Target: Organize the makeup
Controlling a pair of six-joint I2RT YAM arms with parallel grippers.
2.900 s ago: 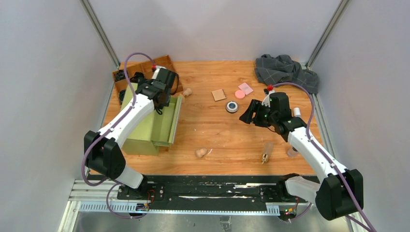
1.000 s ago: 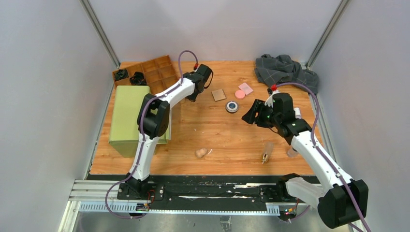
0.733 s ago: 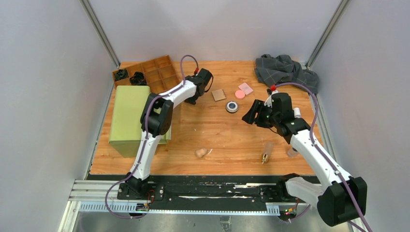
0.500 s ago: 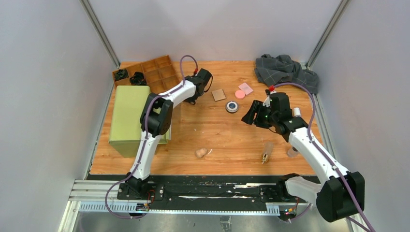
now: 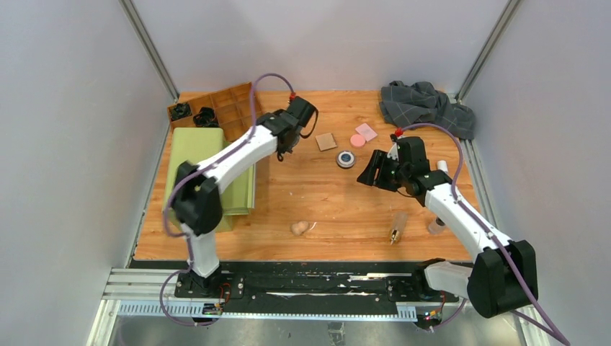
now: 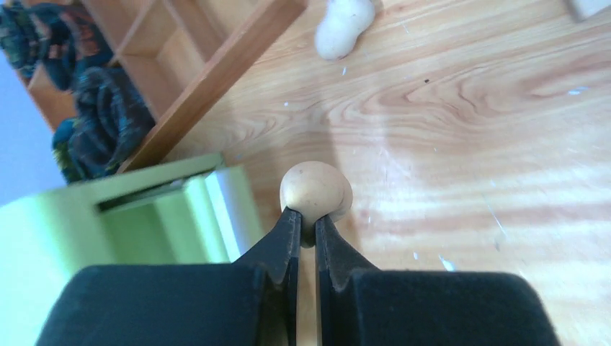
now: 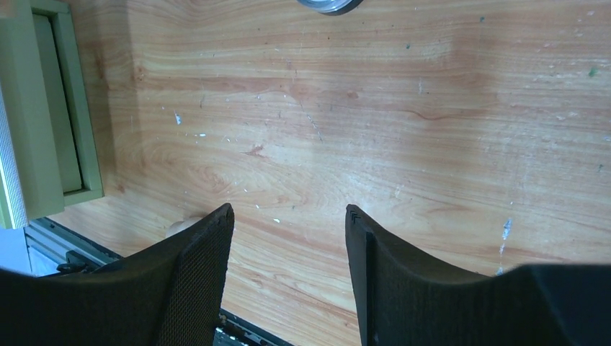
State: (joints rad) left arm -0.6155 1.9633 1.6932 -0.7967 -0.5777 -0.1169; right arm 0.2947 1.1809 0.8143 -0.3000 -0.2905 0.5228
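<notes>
Left gripper [image 6: 302, 220], jaws clamped on a beige sponge [image 6: 315, 189] beside the green box [image 6: 130, 231], should lift gently without crushing it; right gripper [image 7: 288, 216], well apart from the box, jaws apart

The counter [image 5: 324, 209] is varnished wood, its grain glossy and flecked with scuffs. The beige sponge [image 6: 315, 191] looks matt and soft. The divided tray [image 6: 216, 68] is bare wood, the green box [image 5: 184, 148] smooth satin, the grey cloth [image 5: 425, 104] crumpled woven fabric. The right hand [image 7: 288, 213] is matt black, mesh-textured inside.
</notes>
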